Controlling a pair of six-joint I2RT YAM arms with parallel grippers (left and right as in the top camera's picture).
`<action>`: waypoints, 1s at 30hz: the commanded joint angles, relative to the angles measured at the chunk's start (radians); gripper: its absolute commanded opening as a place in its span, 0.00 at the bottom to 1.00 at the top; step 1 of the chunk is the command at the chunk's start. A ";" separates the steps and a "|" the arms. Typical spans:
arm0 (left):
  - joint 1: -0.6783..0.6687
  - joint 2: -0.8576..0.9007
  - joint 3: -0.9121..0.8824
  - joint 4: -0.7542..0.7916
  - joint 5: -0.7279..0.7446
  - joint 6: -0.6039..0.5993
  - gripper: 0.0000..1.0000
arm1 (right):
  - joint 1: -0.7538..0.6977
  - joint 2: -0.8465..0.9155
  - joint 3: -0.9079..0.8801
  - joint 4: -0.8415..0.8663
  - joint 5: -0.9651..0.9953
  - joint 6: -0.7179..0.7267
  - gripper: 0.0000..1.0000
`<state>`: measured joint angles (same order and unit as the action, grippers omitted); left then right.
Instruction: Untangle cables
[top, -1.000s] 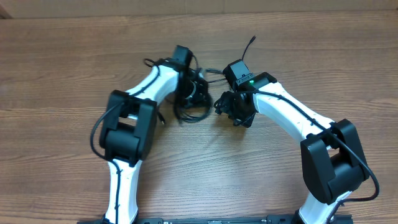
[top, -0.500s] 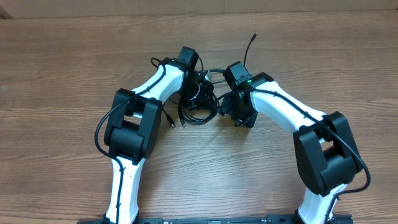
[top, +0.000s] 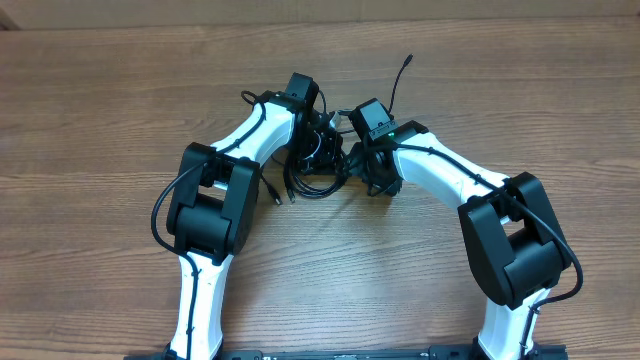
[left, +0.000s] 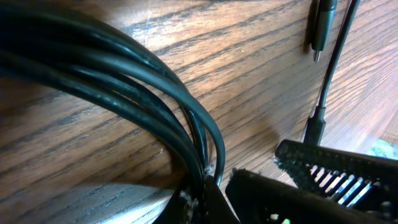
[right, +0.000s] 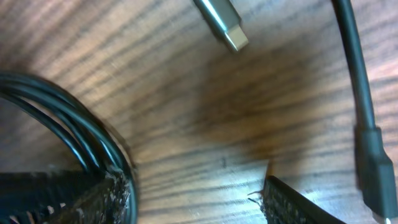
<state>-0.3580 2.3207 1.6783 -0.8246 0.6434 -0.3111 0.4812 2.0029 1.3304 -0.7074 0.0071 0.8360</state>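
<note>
The cables (top: 318, 178) are thin black cords lying in a looped bundle on the wood between my two arms. Two plug ends (top: 282, 194) stick out to its left, and one cord end (top: 404, 66) points away at the back. My left gripper (top: 318, 148) is over the bundle. In the left wrist view it (left: 208, 186) is shut on several strands of the cables (left: 143, 93). My right gripper (top: 372, 176) stands just right of the bundle. Seen from the right wrist it (right: 193, 186) is open over bare wood, the cables (right: 74, 124) lying against its left finger (right: 81, 196).
A silver-tipped plug (right: 221, 22) and a black connector with its cord (right: 368, 143) lie on the wooden table (top: 120, 110) ahead of the right gripper. Another plug (left: 323, 31) lies ahead of the left one. The two grippers stand very close together.
The right gripper has come down a little beside the cable bundle. The left gripper has shifted a little right with the cables in it, and the loops have followed.
</note>
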 joint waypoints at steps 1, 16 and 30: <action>0.018 0.086 -0.045 -0.013 -0.258 0.020 0.04 | 0.006 0.007 0.012 0.027 0.024 0.005 0.70; 0.019 0.086 -0.045 -0.015 -0.259 0.033 0.04 | 0.051 0.084 0.011 0.055 0.061 -0.047 0.69; 0.040 0.086 -0.025 -0.065 -0.259 0.111 0.04 | 0.052 0.096 0.011 0.011 0.063 -0.134 0.69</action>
<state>-0.3481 2.3188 1.6905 -0.8680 0.6167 -0.2291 0.5259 2.0369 1.3571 -0.6846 0.0887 0.7567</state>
